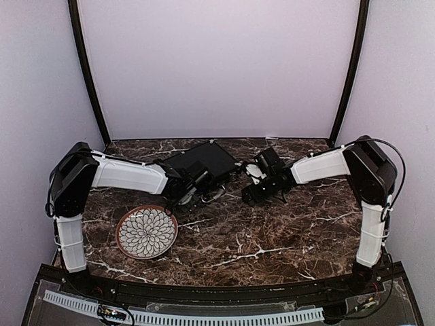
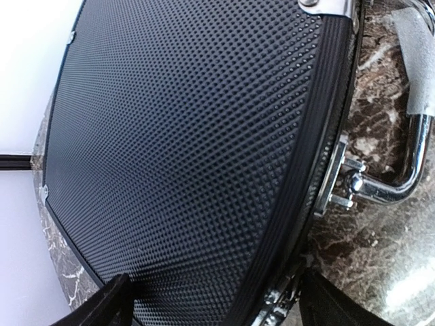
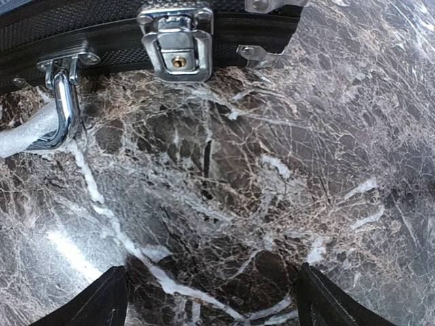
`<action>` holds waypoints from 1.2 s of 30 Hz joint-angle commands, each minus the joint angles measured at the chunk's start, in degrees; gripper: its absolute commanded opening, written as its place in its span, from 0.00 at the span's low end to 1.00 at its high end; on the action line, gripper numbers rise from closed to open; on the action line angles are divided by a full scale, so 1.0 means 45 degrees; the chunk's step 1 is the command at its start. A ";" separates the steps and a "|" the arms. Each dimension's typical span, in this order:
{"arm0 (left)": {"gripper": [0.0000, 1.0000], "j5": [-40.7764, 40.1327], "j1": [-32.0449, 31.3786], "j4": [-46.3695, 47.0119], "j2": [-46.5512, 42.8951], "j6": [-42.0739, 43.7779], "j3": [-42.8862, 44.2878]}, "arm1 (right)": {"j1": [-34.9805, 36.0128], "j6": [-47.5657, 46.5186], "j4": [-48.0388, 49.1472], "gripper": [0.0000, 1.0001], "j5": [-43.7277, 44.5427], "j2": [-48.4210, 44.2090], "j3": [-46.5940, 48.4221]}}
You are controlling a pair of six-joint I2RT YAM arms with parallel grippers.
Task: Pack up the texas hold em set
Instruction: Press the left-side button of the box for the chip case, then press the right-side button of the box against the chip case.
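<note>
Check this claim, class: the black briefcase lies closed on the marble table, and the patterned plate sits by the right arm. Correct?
No. The top external view shows the patterned plate by the left arm, not the right. The black briefcase does lie closed on the marble table.

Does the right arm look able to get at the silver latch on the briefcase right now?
Probably yes. The right pincer stands open facing the latch on the front edge of the briefcase, with only bare marble table between them; the chrome handle sits off to the side.
</note>
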 commanded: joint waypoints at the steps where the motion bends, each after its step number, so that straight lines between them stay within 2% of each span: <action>1: 0.84 -0.0007 0.0176 -0.0902 0.1074 -0.0447 -0.1303 | 0.0027 0.0000 0.0228 0.86 -0.0177 0.0034 -0.0130; 5: 0.86 -0.0350 -0.0233 -0.0651 0.1377 -0.0777 -0.1899 | 0.0027 0.0014 0.0237 0.86 -0.0177 0.0004 -0.0217; 9: 0.87 -0.0536 -0.0448 -0.1174 0.1485 -0.1139 -0.1632 | 0.0022 0.0001 0.0180 0.86 -0.0177 -0.0020 -0.0202; 13: 0.91 -0.0561 -0.0478 -0.1479 0.0479 -0.1072 -0.1182 | 0.0008 0.0083 0.0138 0.86 -0.0176 -0.0234 -0.0144; 19: 0.98 0.1089 -0.0450 -0.0796 -0.1748 -0.0597 -0.1003 | -0.0188 0.0494 0.0167 0.86 -0.0465 -0.0704 0.0138; 23: 0.99 0.2139 -0.0260 -0.0368 -0.2708 -0.0479 -0.1036 | -0.0384 0.0340 0.0015 0.86 -0.0587 -0.0539 0.0926; 28: 0.99 0.3007 0.0124 -0.0076 -0.3153 -0.0481 -0.1065 | -0.0667 -0.0367 -0.0513 0.83 -0.0514 0.0428 0.2445; 36: 0.99 0.3930 0.0762 0.0102 -0.3503 -0.0613 -0.0952 | -0.0933 -0.2191 -0.0688 0.86 -0.0294 0.1662 0.4005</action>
